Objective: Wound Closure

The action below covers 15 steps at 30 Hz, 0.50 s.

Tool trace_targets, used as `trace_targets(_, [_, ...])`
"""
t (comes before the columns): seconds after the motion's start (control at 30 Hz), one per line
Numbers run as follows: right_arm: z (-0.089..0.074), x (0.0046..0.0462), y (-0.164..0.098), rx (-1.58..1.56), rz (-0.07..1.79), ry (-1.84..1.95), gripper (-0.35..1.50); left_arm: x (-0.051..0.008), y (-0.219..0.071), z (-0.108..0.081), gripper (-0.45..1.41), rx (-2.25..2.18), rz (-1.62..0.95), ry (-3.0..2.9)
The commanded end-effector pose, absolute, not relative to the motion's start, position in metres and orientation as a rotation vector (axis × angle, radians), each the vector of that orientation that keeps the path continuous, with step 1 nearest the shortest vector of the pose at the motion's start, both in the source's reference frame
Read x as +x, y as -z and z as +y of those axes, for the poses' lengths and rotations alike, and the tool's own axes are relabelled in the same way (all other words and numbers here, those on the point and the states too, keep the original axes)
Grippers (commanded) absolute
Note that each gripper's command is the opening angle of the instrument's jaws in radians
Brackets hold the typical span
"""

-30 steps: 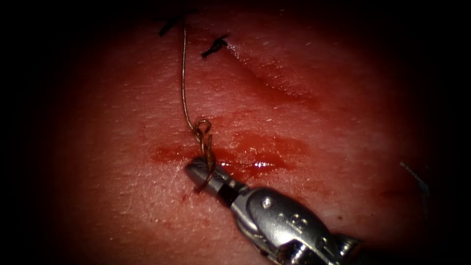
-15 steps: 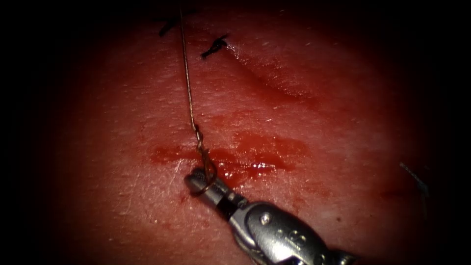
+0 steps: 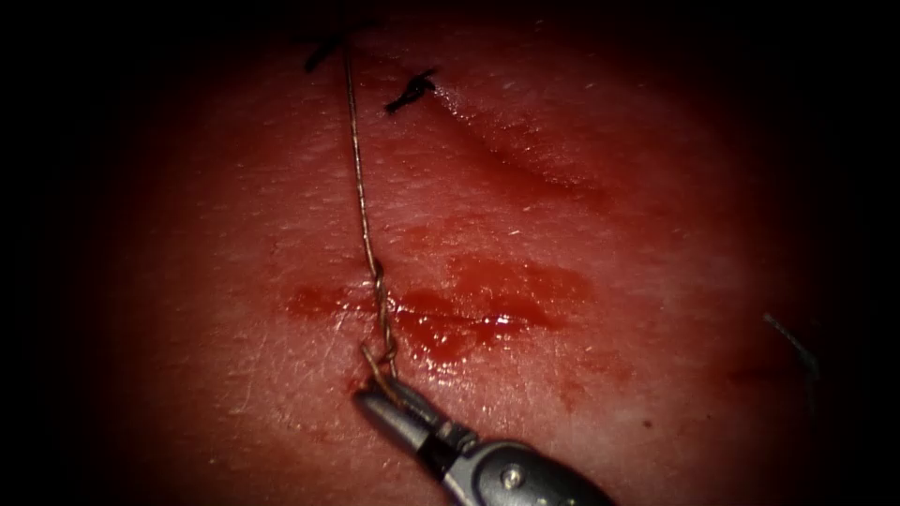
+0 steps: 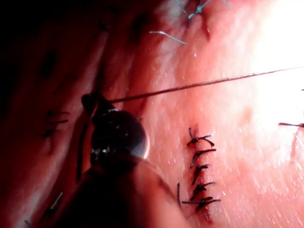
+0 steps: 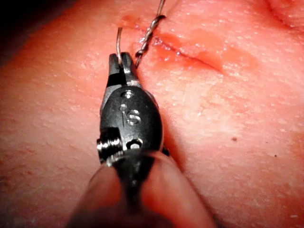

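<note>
The right tool (image 3: 386,405) has its fingers closed on the thread (image 3: 361,201), which runs twisted across the cut (image 3: 441,314) (wet with red fluid). The left tool (image 4: 95,105) seems to grip the taut thread too.

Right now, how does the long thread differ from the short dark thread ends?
The long thread is pale, taut and partly twisted, gripped by the right tool and the left tool; the short dark thread ends lie loose, held by nothing. Both are thread on the tissue.
</note>
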<state>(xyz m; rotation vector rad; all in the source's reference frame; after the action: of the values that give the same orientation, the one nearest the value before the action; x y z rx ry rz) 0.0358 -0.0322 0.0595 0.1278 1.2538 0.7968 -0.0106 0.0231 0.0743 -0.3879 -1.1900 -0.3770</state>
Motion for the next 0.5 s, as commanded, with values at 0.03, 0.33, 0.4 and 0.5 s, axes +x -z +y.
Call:
trace_targets(0.03, [-0.0328,0.0369,-0.0594,0.125,1.279,-0.728,-0.35,-0.0112,-0.0745,0.0241,-0.45,-0.398,-1.184,0.368])
trace_targets(0.33, [-0.0331,0.0373,-0.059,0.103,1.299,-0.623,-0.35,-0.0109,-0.0747,0.0255,-0.45,-0.403,-1.176,0.369])
trace_targets(0.4, [-0.0331,0.0375,-0.0591,0.104,1.308,-0.612,-0.35,-0.011,-0.0747,0.0257,-0.45,-0.407,-1.173,0.365])
trace_targets(0.5, [-0.033,0.0377,-0.0593,0.1,1.309,-0.606,-0.35,-0.0109,-0.0747,0.0262,-0.45,-0.414,-1.17,0.358])
